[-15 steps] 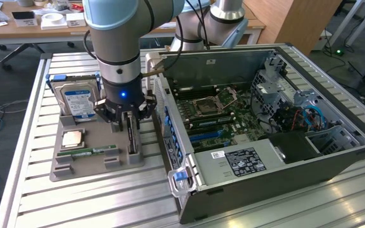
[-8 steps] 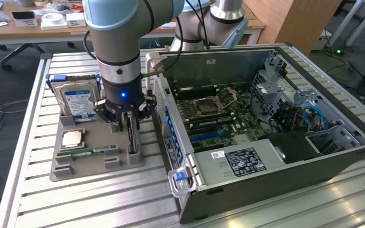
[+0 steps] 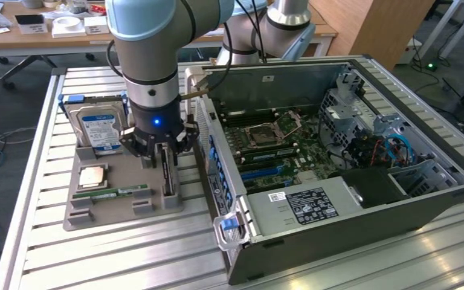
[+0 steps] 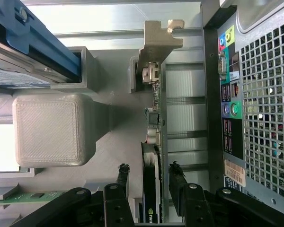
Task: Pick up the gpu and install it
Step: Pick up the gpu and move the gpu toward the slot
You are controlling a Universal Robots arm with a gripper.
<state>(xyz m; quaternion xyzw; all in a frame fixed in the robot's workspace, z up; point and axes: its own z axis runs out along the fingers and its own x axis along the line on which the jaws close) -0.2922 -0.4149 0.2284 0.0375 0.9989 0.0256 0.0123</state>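
Beside the open computer case [image 3: 321, 241], at the exterior view's left of it, a grey holder [image 3: 95, 216] lies on the slatted metal worktop [image 3: 135, 257]. The gpu [image 3: 168, 178] stands on edge in a slot along the holder's side nearest the case. It is a thin flat card. Seen edge-on from the wrist it has a dark face [image 4: 151, 184] and a brownish board edge studded with small parts. A pale metal bracket [image 4: 158, 45] with a bent tab caps the end away from the arm.

The claw [image 3: 166, 160] is lowered over the card and spread. One black finger [image 4: 123, 177] is on each side of it, and in the wrist view a narrow gap shows between each finger and the card, so nothing is pinched.

On the same holder stand a hard drive [image 3: 99, 130] with a blue label and, on edge, a green memory stick [image 3: 121, 193], both well apart from the claw.
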